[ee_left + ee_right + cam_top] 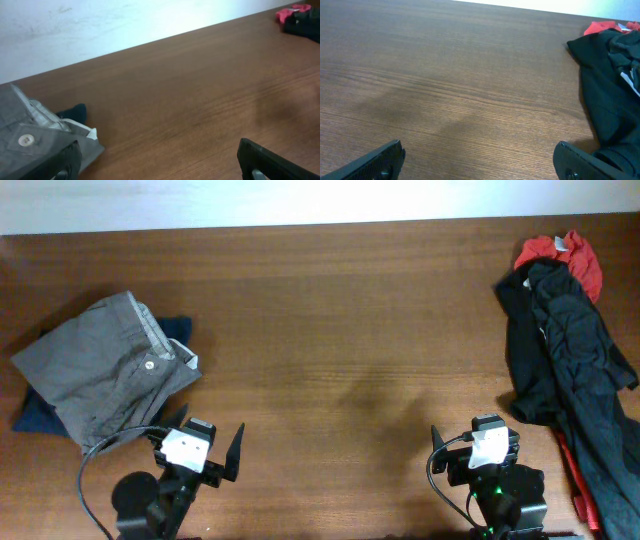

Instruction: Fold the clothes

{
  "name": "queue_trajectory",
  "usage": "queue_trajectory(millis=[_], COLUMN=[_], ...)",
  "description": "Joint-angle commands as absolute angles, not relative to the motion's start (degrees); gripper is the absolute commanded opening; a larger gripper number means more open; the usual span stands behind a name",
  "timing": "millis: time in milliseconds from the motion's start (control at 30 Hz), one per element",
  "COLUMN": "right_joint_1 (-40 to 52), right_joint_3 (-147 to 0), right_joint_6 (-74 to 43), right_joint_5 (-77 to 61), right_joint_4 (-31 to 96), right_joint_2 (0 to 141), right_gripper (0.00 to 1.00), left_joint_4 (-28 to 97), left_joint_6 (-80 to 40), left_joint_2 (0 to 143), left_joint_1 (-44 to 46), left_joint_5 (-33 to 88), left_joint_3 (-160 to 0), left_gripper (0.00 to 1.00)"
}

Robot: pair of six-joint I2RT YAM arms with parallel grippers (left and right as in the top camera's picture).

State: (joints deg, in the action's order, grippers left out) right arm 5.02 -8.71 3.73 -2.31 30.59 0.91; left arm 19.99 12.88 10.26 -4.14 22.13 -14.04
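Observation:
The grey shorts (105,370) lie bunched in a rough fold at the table's left, waistband and pale button (150,364) facing up, with a small white label (188,360) at their right edge. My left gripper (205,437) hovers just off their near right corner, open and empty. In the left wrist view the shorts (25,135) fill the lower left, and the left finger (60,162) overlaps their hem; the gripper (160,161) spans bare wood. My right gripper (478,442) stands open and empty over bare table (479,160), far from the shorts.
A dark navy garment (30,415) lies under the shorts and pokes out behind them (72,112). A heap of black and red garments (565,350) runs down the right edge, close to the right finger (590,162) in the right wrist view. A white wall runs along the table's far edge.

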Motion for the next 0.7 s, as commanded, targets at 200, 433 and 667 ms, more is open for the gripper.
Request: queue_trajectory(millis=[200,433,667], right_joint_1=[4.84,4.84,4.84], right_joint_3=[-8.32,-8.32,-8.32], right_joint_6=[4.08,4.08,4.08], right_joint_5=[-2.59,-2.59,-2.59], right_joint_4=[30.59,30.59,30.59], right_joint_2=[0.4,0.4,0.4], right_gripper=[0.99,0.99,0.99], left_joint_4=[16.64,14.52,14.63], left_joint_6=[13.39,13.41,13.39], left_joint_2=[1.1,0.27,0.3], left_joint_1=[-4.01,-3.79,-3.79], left_joint_5=[22.5,15.22,14.55], left_joint_3=[-5.37,-4.82,-4.8], left_gripper=[0.99,0.99,0.99])
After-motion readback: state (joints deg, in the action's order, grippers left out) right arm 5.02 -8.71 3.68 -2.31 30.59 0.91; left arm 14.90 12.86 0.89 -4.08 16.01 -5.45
